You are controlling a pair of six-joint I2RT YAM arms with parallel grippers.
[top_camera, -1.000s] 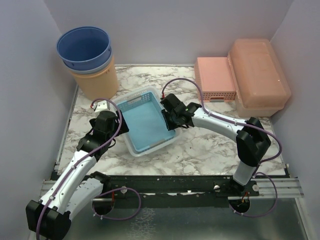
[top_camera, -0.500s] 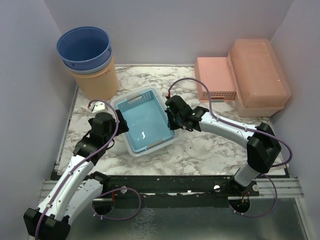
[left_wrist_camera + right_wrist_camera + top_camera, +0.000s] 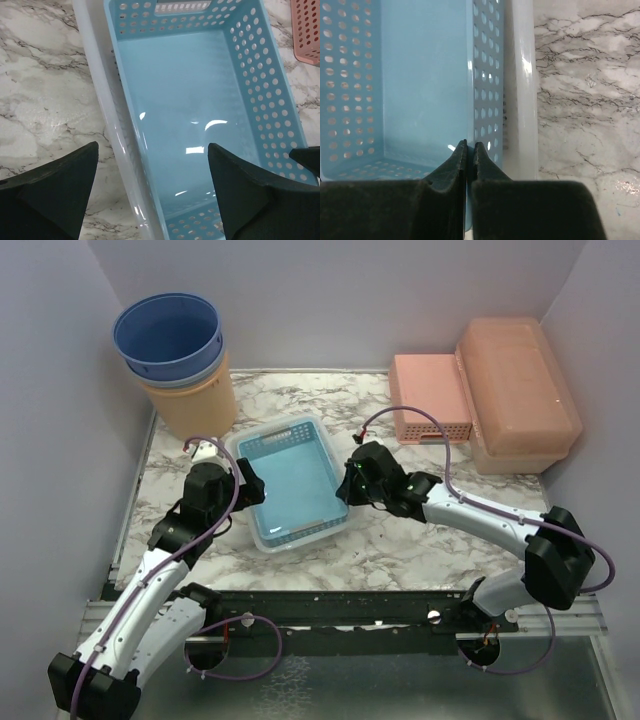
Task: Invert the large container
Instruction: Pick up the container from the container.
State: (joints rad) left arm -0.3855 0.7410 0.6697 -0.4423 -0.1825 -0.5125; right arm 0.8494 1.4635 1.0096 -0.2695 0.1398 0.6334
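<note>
Top external: the marble desk [image 3: 420, 540] sat between pale walls [image 3: 350, 300]. The large container [image 3: 518, 390] stood lid-up in the far right corner, well apart from both my arms. My left end effector [image 3: 245, 482] and right end effector [image 3: 350, 485] flanked a blue basket [image 3: 290, 480].

Left wrist: my fingers were spread astride the basket's left wall.

Right wrist: my fingers pinched its right wall.

R pincer [image 3: 469, 146] nearer, blue basket [image 3: 292, 478] squarer.
</note>
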